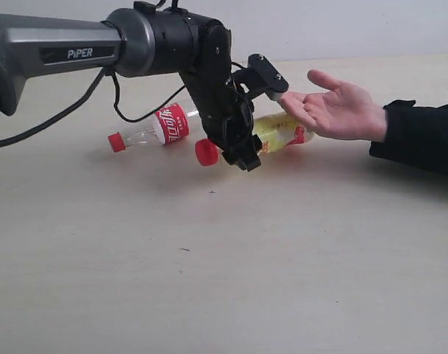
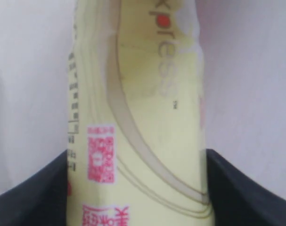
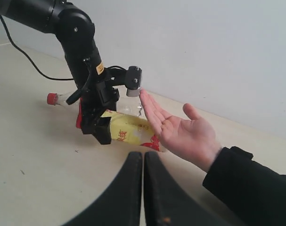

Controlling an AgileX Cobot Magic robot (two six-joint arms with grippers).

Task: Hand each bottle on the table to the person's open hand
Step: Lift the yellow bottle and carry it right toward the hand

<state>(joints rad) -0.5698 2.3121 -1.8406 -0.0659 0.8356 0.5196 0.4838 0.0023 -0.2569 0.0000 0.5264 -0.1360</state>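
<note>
Soft, even, fairly bright light from above, no glare. Exterior view sharp; faint diffuse shadows on table (image 1: 209, 280) mid-frame under yellow bottle (image 1: 279, 131) and under hand (image 1: 340, 112) at right. Left wrist view blurred throughout, bottle out of focus, washed pale. Right wrist view clear, right gripper (image 3: 143, 157) slightly soft.

I record a plain off-white wall (image 1: 371, 26) across the top of the frame. A pale beige table (image 1: 297, 287) with a few dark specks fills the rest below. Light is soft and even; shadows are faint.
</note>
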